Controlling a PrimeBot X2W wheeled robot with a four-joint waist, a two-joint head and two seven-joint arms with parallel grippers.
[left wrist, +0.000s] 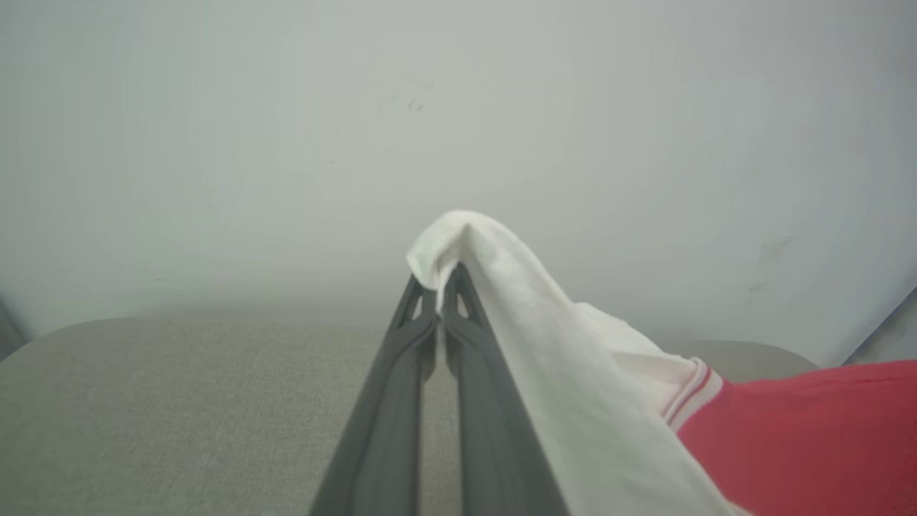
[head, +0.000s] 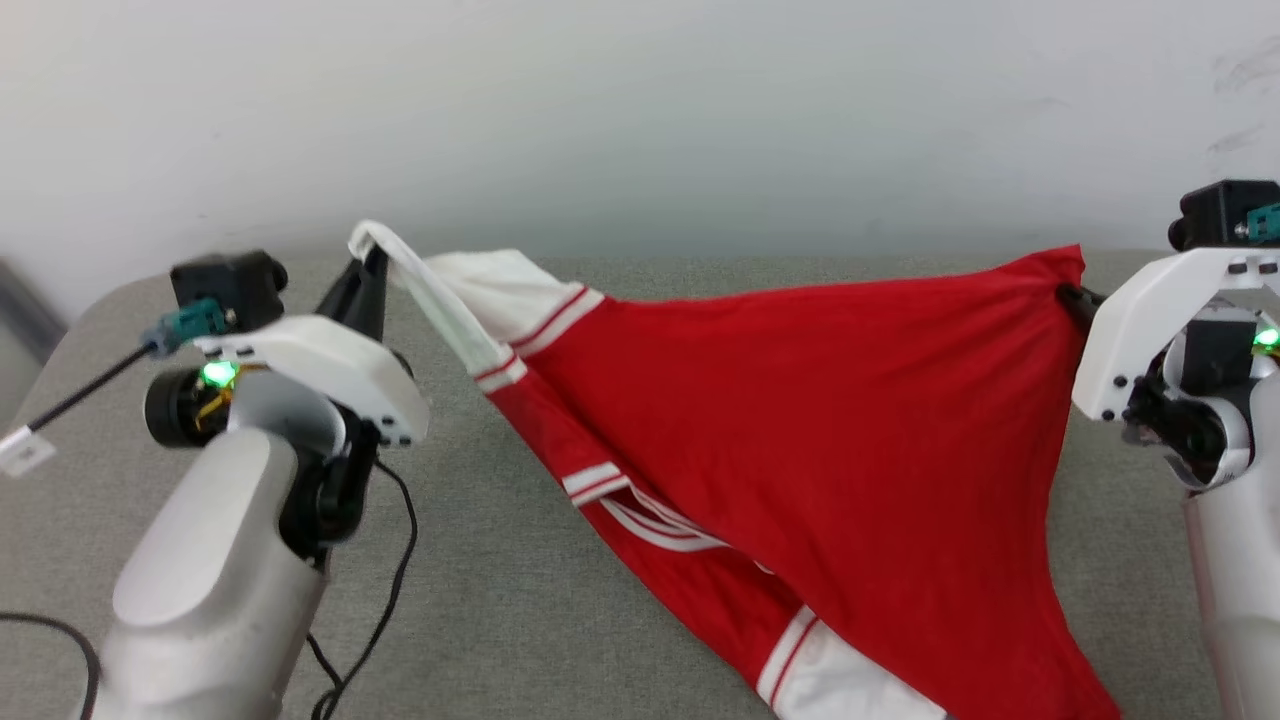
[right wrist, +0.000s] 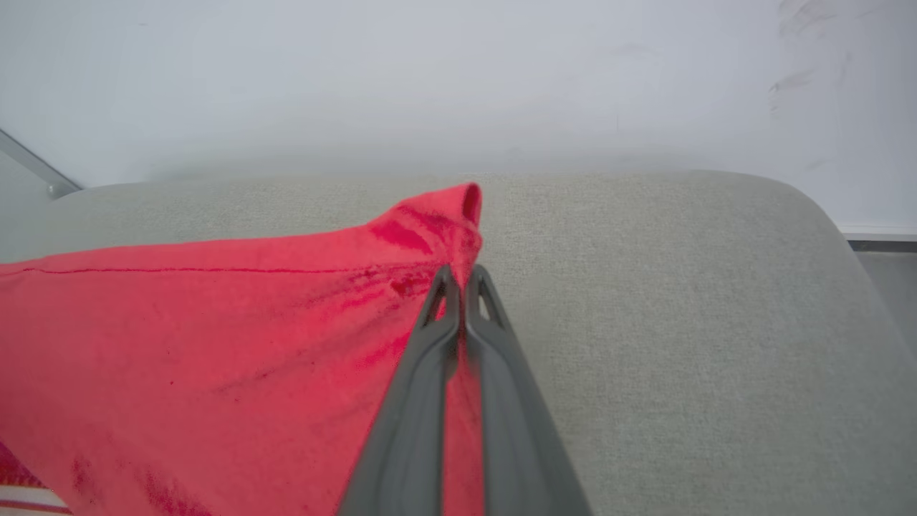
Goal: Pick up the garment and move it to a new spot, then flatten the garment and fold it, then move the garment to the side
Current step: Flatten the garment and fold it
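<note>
The shirt [head: 800,400] is strung up between the two grippers, with the red body pulled into a big saggy triangle. The left gripper [left wrist: 438,287] has its jaws pinched tight on a white sleeve [left wrist: 501,287]. The cloth bunches over the fingertips and a bit past them, then drapes off to one side of the jaws toward the red part.

The right gripper [right wrist: 461,283] is clamped down on a corner of the red fabric, and a small fold pokes up just beyond its tips. The rest of the fabric spreads away from those jaws toward the other arm.

From one set of jaws to the other, the top edge runs fairly taut. Below that line the shirt hangs low, and the second sleeve [head: 840,685], with its striped trim, ends up well under both grips. I honestly can't tell how much of the bottom part is actually touching anything.

A grey cushion [head: 500,560] sits underneath both jaws, and there's a pale wall [head: 640,100] out past the tips. A black cable [head: 412,540] loops behind the left gripper, near its forearm.
</note>
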